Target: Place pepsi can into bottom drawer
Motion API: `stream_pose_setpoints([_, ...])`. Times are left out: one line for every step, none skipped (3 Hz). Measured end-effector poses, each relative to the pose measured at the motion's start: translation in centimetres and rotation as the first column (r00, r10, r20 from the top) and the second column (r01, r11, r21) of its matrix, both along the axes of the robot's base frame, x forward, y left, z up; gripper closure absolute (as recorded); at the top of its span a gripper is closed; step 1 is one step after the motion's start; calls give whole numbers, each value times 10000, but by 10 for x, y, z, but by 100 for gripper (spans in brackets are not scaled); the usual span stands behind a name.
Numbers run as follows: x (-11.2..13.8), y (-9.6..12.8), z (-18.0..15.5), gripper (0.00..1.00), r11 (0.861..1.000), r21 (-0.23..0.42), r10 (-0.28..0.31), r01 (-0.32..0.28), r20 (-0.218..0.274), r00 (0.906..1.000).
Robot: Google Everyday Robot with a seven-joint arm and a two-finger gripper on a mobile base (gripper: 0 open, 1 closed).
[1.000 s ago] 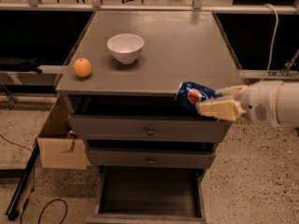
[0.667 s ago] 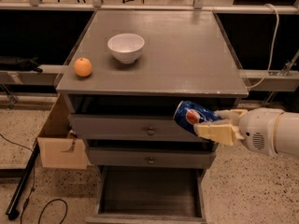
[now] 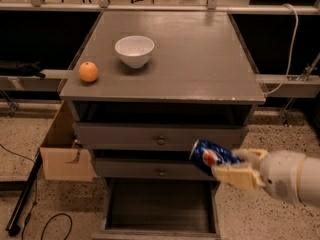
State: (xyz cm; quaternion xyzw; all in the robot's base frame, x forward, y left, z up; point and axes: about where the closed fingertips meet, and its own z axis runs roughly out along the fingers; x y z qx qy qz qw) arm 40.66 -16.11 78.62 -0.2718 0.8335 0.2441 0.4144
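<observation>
The pepsi can (image 3: 211,156) is blue with a round red-white-blue logo and lies tilted in my gripper (image 3: 239,168). The gripper is shut on the can and reaches in from the right, in front of the middle drawer. It holds the can above the right part of the bottom drawer (image 3: 159,209), which is pulled open and shows a dark flat floor. My white arm (image 3: 292,178) fills the lower right corner.
A white bowl (image 3: 134,50) and an orange fruit (image 3: 88,72) sit on the grey cabinet top (image 3: 200,54). Two upper drawers with round knobs (image 3: 160,140) are shut. A cardboard box (image 3: 65,154) stands left of the cabinet. A black cable lies on the floor at the left.
My gripper has carried the pepsi can down from the cabinet top's right front edge, past the upper drawer, to in front of the middle drawer.
</observation>
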Motion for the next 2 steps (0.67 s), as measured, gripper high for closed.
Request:
stream_pose_setpoints([-46, -25, -62, 100, 9991, 407, -85, 99, -335, 9994])
stream_pose_setpoints([-46, -25, -62, 100, 9991, 407, -85, 98, -336, 9994])
